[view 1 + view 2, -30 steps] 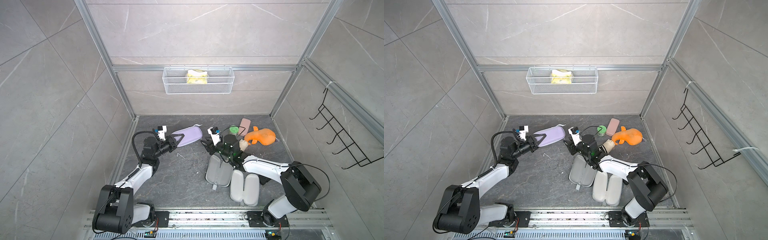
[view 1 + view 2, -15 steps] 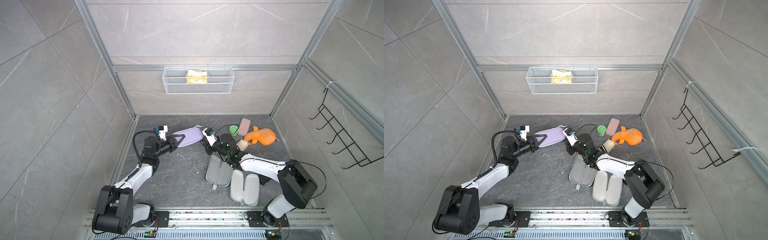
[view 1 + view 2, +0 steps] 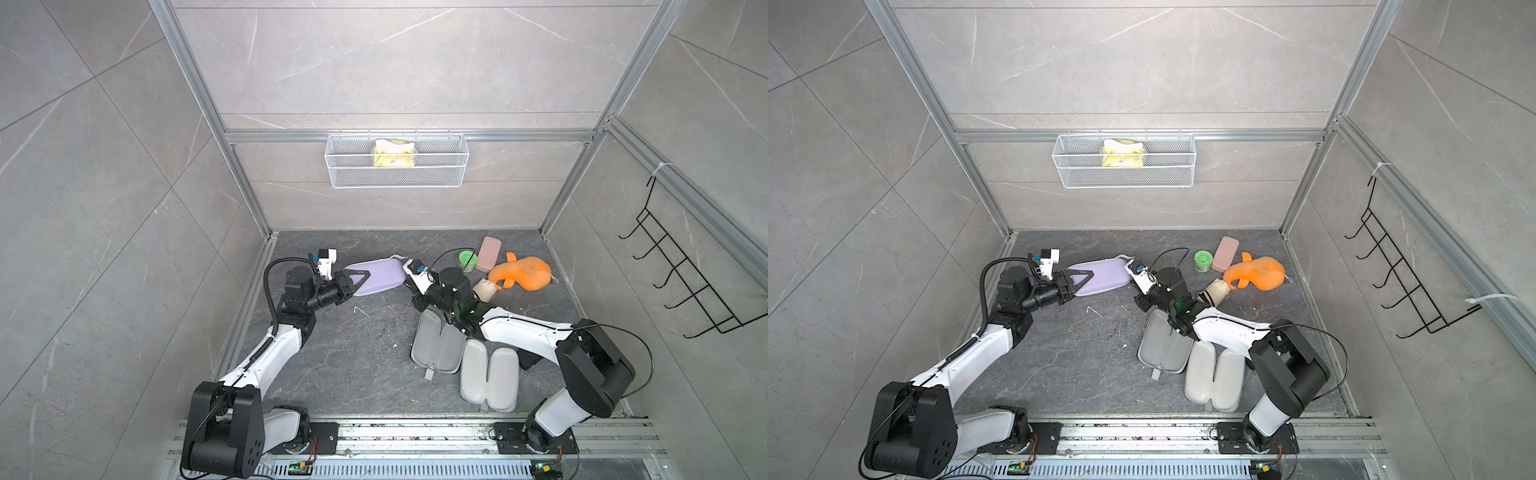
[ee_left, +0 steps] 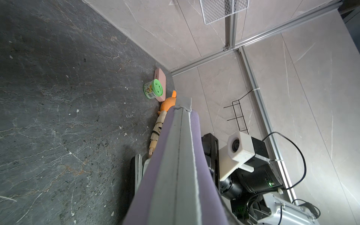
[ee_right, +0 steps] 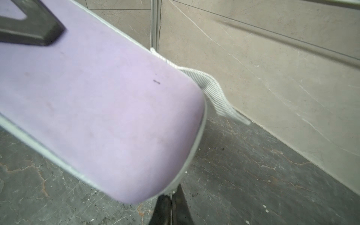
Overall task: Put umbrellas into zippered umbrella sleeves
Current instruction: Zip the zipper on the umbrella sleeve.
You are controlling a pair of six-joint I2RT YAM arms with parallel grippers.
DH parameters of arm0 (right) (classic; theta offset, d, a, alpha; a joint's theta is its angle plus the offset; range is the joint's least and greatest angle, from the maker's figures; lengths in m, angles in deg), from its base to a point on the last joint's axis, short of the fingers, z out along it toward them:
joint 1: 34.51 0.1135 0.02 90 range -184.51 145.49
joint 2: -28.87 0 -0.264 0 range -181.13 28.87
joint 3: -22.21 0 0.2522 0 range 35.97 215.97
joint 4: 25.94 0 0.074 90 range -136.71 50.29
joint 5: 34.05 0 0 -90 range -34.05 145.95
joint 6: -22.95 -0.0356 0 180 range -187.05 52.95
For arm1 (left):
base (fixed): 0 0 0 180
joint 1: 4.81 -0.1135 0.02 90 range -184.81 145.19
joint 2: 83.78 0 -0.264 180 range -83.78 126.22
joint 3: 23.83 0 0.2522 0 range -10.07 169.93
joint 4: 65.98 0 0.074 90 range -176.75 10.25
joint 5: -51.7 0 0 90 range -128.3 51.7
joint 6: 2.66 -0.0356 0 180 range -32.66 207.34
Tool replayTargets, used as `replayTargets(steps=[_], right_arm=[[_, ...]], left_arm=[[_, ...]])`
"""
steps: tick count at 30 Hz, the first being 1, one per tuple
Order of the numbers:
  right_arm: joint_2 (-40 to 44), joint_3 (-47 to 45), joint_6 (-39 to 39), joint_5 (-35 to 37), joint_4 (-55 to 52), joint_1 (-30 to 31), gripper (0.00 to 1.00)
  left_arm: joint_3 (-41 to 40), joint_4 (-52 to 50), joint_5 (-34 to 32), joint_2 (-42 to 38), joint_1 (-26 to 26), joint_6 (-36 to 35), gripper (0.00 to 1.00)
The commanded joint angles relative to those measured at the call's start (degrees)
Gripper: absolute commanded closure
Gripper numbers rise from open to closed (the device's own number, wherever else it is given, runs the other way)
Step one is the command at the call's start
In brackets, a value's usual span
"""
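Right wrist view: one lilac sleeve point(image 5: 97, 109), closed, its zip edge touching my right jaws, which are pinched together. My left jaws clamp its opposite end.

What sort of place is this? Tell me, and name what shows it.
Probably a mock shower or bathroom stall built as a robot test cell: grey marble-look tiled walls, a white wire-mesh basket hung on the back wall, and bare aluminium framing bars.

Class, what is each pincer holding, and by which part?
Left pincer clamps the lilac sleeve by one end. Right pincer is shut at its opposite zip rim; grip unclear.
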Motion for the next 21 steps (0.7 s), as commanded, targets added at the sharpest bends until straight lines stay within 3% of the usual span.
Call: replayTargets(steps=[1,7,13,21], right_arm=[[1.59,0.88,4.34,3.59,-1.8,-2.6,1.0],[0.7,5.23,13.03,5.11,-5.32,-3.58,1.0],[-1.28,13.6,18.38,4.69,-9.87,-3.97,1.0],[-4.11,21.86,20.37,-2.56,-16.63,-3.96,1.0]], left_arm=[[4.41,-5.32,10.18,-2.55,-1.11,-7.33,0.88],[7.06,-17.88,12.58,-1.13,-1.19,-16.03,0.91],[5.32,-18.16,13.37,0.77,-0.02,-17.22,0.96],[5.3,-18.54,13.8,2.69,2.84,-18.95,1.0]])
